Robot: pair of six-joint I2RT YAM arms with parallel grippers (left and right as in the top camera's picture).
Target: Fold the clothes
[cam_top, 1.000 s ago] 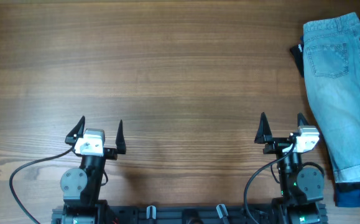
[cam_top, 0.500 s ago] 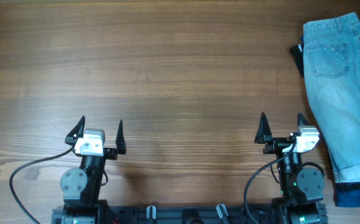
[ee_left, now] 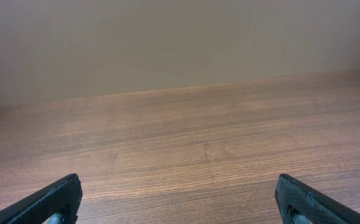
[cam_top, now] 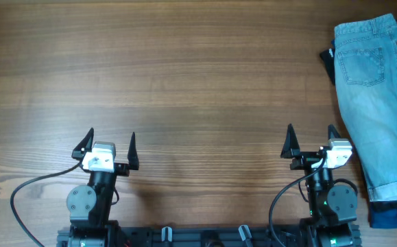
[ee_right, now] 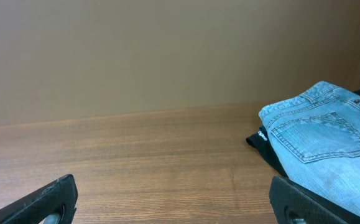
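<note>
Item inspected: one pair of light blue denim shorts; they lie flat on the wooden desk at its right edge, partly cut off by the overhead view's border; the waistband points to the far side and the rolled cuff to the near side; a stitched back pocket faces up; neither claw touches them.

A black garment shows from under the shorts, just left of the waistband end; a navy garment shows from under the shorts beyond the cuff; how far either reaches beneath cannot be told.

Right claw: stands left of the shorts, near the cuff end but apart from the cloth; jaws spread wide, released, gripping nothing; its wrist view shows the waistband and pocket of the shorts ahead and to the right, with the black garment just beside them.

Left claw: stands well apart from the shorts, far to their left; jaws spread wide, released, gripping nothing; its wrist view shows bare wood and a plain wall, and no part of the shorts.

A black cable curves across the wood left of the left arm's base, on the side away from the shorts.
</note>
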